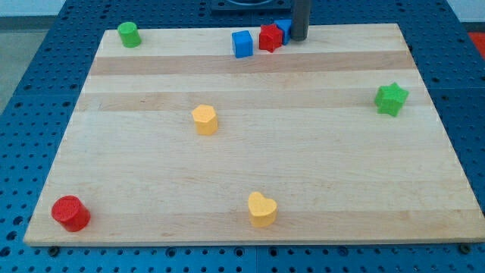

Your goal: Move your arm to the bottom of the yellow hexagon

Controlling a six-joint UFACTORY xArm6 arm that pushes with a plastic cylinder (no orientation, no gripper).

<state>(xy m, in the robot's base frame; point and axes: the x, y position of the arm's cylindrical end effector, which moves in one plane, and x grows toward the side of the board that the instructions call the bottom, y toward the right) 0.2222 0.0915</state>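
Note:
The yellow hexagon (204, 119) sits left of the board's middle. My tip (298, 38) is at the view's top edge of the board, far up and to the right of the hexagon. It stands just right of a small blue block (284, 29) and a red block (270, 37). A blue cube (242, 44) lies left of the red block.
A green cylinder (129, 34) is at the top left corner. A green star (391, 99) is at the right. A yellow heart (262, 208) is near the bottom middle. A red cylinder (70, 213) is at the bottom left. The wooden board (318, 167) lies on a blue perforated table.

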